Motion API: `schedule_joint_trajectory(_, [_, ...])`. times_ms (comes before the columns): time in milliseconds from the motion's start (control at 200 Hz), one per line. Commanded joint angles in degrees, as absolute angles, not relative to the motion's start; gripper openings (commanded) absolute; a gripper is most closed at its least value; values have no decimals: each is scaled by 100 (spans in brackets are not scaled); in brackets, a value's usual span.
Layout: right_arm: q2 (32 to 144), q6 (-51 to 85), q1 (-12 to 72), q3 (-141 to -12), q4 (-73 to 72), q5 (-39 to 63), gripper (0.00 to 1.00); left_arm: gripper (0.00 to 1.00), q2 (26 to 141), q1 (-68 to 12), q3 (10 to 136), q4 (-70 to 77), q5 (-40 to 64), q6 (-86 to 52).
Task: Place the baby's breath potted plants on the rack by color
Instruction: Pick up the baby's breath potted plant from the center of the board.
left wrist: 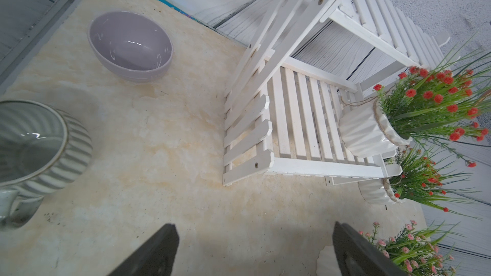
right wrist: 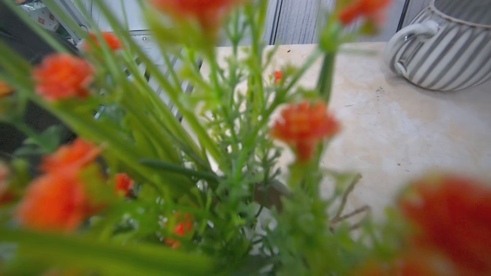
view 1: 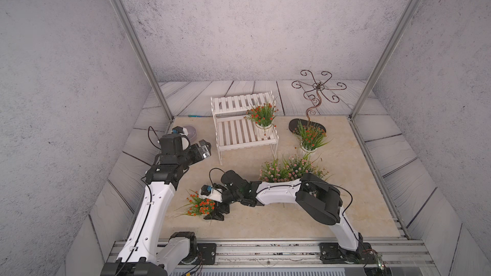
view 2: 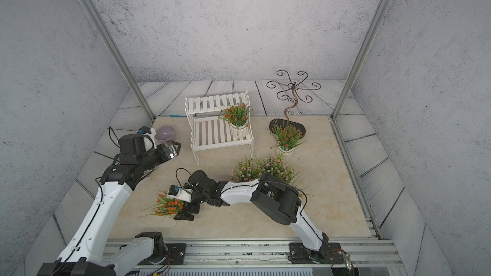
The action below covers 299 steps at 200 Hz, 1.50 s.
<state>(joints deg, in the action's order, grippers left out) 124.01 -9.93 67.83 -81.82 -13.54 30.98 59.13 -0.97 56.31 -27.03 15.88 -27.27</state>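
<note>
In both top views the rack [view 1: 233, 134] [view 2: 210, 134] is seen at the far middle of the bench [view 1: 345, 195], and a first orange-red plant [view 1: 261, 115] [view 2: 236, 115] is stood at the right end of its lower tier. A second orange-red plant [view 1: 309, 136] is set on the bench right of the rack, just before the scrolled metal stand [view 1: 316, 94], and two pink plants [view 1: 273, 172] [view 1: 300, 165] are crowded together nearer, partly behind the right arm. A third orange-red plant [view 1: 199, 205] [view 2: 168, 205] is tipped leftward at the near left; the right jaws are held spread about its base, the pot being hidden. The left jaws are held released over the bench left of the rack, near the lilac bowl [view 2: 164, 132]. In the left wrist view two dark fingers [left wrist: 156, 253] are seen wide apart with only bare bench between them; the lilac bowl [left wrist: 130, 46] and a grey ribbed pot [left wrist: 39, 144] are stood apart, and the first plant's white pot [left wrist: 366, 131] is seen on the rack's slats [left wrist: 300, 120]. The right wrist view is filled by the third plant's blurred flowers and stems [right wrist: 212, 128]; the jaws are hidden, and the grey ribbed pot [right wrist: 446, 46] is seen beyond.
</note>
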Motion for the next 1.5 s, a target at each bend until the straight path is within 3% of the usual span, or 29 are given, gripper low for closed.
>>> schedule_joint_trajectory(0, [12798, -1125, 6838, -8561, -739, 3457, 99, 95, 5854, -53, 5729, -2645, 1565, -2740])
schedule_joint_trajectory(265, [13166, -1195, 6838, -8933, -246, 3537, 100, 95, 5854, -53, 5759, -2630, 1556, -2760])
schedule_joint_trajectory(430, [13154, -1102, 6838, -8804, -444, 3246, 89, 95, 5827, -53, 5761, -2632, 1532, -2751])
schedule_joint_trajectory(651, [12550, -854, 6822, -8120, -1307, 2839, 81, 95, 5792, -53, 5753, -2646, 1522, -2738])
schedule_joint_trajectory(956, [11321, -222, 6539, -7092, -2073, 2094, 80, 95, 5748, -50, 5761, -2668, 1494, -2706])
schedule_joint_trajectory(1186, [10354, 104, 6123, -6637, -1923, 1301, 80, 95, 5782, -52, 5858, -2671, 1477, -2698])
schedule_joint_trajectory(1491, [9515, 256, 5498, -7029, -1043, 644, 81, 95, 5836, -44, 5880, -2626, 1494, -2725])
